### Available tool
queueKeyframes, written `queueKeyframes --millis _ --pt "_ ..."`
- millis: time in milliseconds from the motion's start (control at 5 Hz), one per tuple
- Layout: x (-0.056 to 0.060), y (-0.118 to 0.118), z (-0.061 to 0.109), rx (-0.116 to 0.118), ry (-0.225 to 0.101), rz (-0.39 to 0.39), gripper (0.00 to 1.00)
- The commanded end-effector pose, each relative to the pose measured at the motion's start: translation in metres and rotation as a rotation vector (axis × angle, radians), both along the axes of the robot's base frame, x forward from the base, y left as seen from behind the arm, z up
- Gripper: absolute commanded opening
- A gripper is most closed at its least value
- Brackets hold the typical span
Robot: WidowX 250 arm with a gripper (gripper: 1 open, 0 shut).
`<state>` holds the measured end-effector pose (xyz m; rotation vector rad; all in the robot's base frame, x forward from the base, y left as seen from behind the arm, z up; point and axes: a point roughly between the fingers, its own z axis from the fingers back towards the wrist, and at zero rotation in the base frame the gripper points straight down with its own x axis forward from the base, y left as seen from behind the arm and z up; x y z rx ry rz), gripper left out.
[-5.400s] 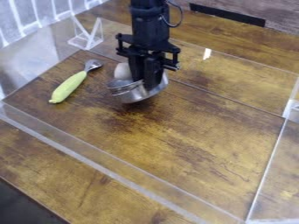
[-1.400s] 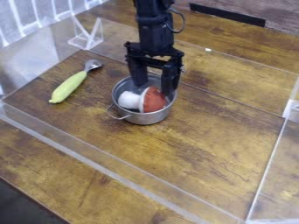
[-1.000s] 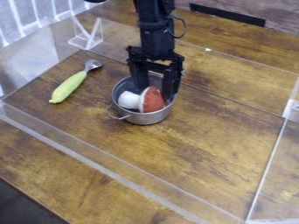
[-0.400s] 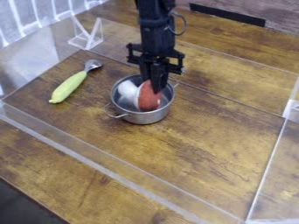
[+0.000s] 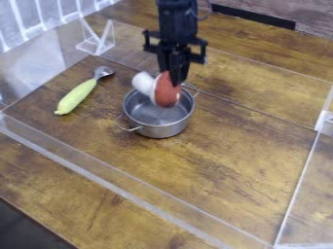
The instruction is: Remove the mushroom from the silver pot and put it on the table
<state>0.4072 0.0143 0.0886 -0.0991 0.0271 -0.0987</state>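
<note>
My only view sits high off the front of the table [image 5: 196, 185], angled down and across it at a moderate distance. It takes in the near acrylic wall [image 5: 117, 190], the silver pot [image 5: 158, 119] mid-frame, and the arm's gripper [image 5: 170, 70] near the top edge.

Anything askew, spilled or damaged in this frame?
Nothing stands out. The gripper is shut on the mushroom, held sideways just above the upright silver pot. The green-handled metal scoop lies left of the pot on the table.
</note>
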Motion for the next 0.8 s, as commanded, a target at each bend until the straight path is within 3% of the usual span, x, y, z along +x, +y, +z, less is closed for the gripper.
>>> queueKeyframes --millis 0,400,600 --pt "0.008 0.009 0.055 0.021 -0.116 0.002 0.00" --pt "0.010 0.035 0.085 0.037 -0.146 0.036 0.00" --pt "0.012 0.053 0.086 0.046 -0.150 0.068 0.00"
